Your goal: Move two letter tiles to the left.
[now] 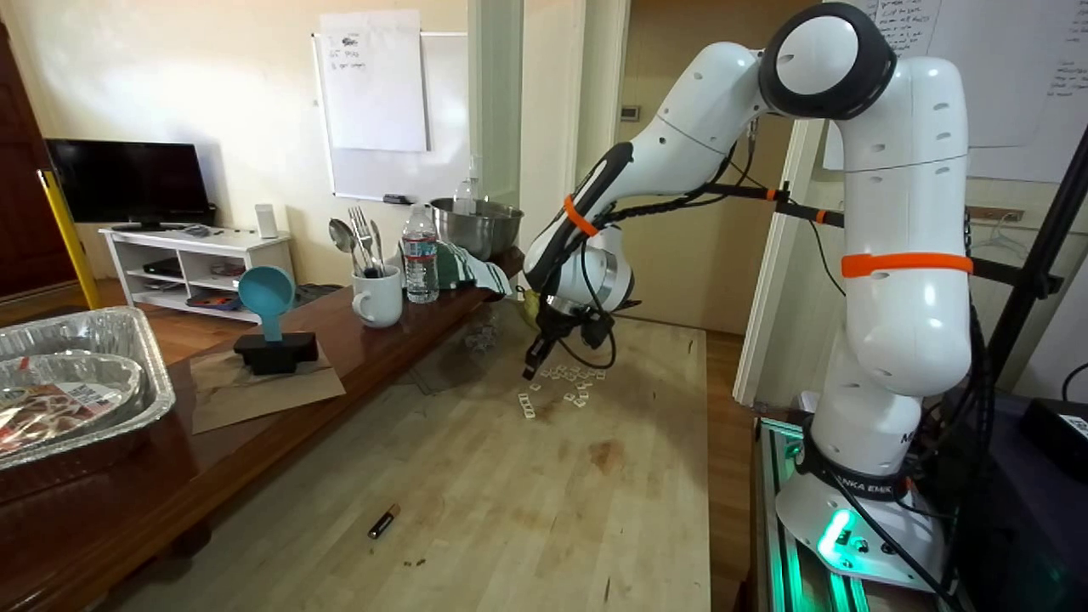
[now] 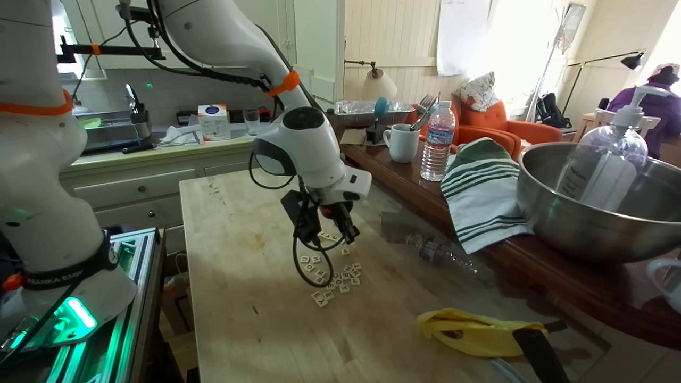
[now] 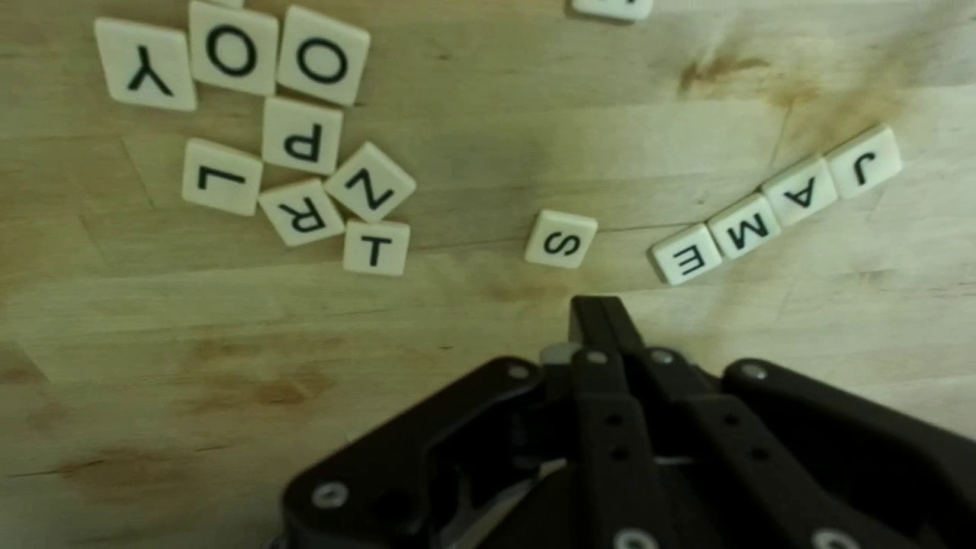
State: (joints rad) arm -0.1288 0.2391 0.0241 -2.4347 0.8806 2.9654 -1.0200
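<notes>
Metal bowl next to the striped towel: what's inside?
In an exterior view, a clear pump bottle sticks up out of the metal bowl. The bottle's lower end and the bowl's floor are hidden behind its near wall.

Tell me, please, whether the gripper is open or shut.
Shut. In the wrist view, the gripper has its fingers together with no visible gap; the nearby S letter tile is not held.

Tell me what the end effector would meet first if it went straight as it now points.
Probably the wooden tabletop close to the S tile, since the end effector points down there; depth is unclear, so it might clip that tile.
</notes>
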